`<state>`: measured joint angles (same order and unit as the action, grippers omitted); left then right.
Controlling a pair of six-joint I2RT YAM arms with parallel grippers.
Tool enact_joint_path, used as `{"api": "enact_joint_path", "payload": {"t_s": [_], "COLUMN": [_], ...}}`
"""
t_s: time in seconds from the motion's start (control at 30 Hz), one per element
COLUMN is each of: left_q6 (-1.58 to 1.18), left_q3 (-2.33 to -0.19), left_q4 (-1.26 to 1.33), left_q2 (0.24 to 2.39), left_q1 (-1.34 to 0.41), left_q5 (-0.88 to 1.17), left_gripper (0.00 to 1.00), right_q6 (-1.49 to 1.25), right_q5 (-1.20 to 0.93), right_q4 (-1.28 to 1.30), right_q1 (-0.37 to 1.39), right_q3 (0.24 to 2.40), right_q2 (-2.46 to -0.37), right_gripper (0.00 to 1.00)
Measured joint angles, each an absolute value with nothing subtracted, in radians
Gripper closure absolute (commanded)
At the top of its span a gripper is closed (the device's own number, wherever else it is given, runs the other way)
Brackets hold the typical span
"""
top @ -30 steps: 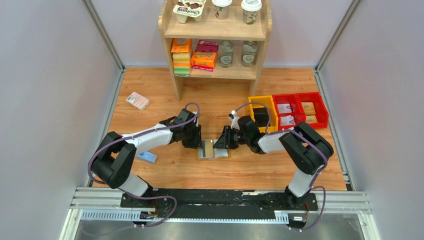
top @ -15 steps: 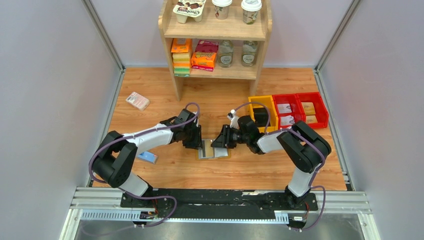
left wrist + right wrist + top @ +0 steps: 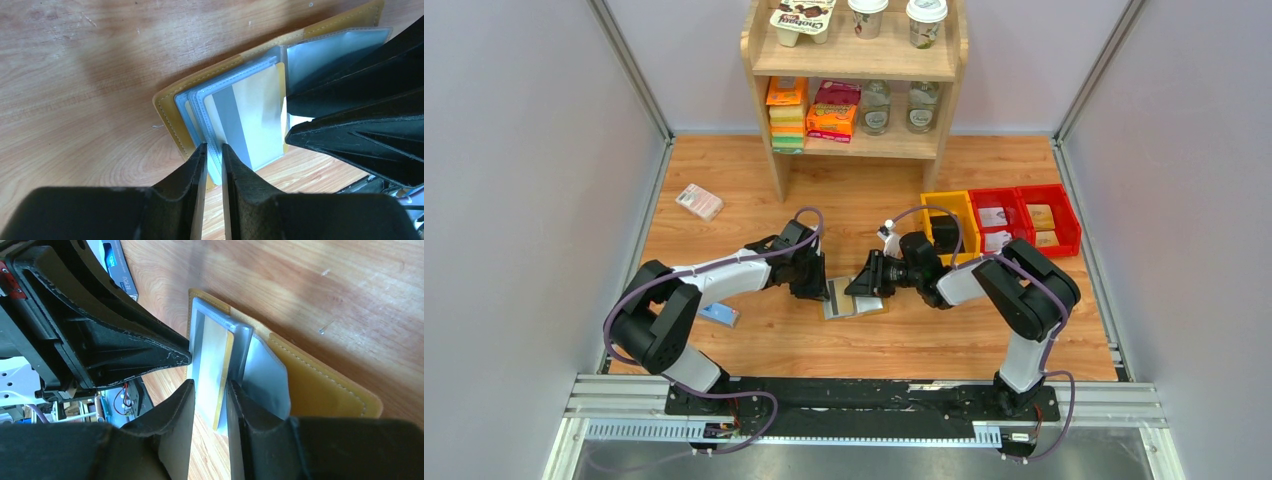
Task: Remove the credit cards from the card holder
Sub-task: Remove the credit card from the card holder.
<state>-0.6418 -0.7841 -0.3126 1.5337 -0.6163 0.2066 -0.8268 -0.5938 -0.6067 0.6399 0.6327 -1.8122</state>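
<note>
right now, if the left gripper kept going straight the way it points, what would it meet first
The clear card sleeve of the open card holder: its edge lies right at the left gripper fingertips. Past the sleeve, the right gripper faces it, though depth there is unclear.

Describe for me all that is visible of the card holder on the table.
The card holder lies open on the wooden table, its tan leather-like cover with stitched edges underneath and grey-blue plastic sleeves fanned on top. One sleeve shows a pale card with a grey stripe. The left pincer pinches a sleeve edge; the right pincer is closing around a sleeve from the opposite side.
</note>
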Motion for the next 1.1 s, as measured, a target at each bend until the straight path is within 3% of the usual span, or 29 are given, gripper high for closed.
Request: {"api": "enact_joint_path", "payload": {"t_s": [0.33, 1.1], "left_q6": [-0.644, -0.645], "left_q3": [-0.783, -0.785], "left_q4": [-0.314, -0.326], "left_q2": [1.533, 1.533], "left_q1": [-0.616, -0.614], "left_q5": [0.201, 0.2], "left_gripper": [0.84, 0.87], "right_q6": [-0.841, -0.865], "right_q5": [-0.616, -0.665], "right_q4": [-0.627, -0.654], "right_q1": [0.638, 0.647], "right_q3": [0.616, 0.682], "right_q2": [-1.787, -1.865], "right_gripper": [0.89, 0.85]}}
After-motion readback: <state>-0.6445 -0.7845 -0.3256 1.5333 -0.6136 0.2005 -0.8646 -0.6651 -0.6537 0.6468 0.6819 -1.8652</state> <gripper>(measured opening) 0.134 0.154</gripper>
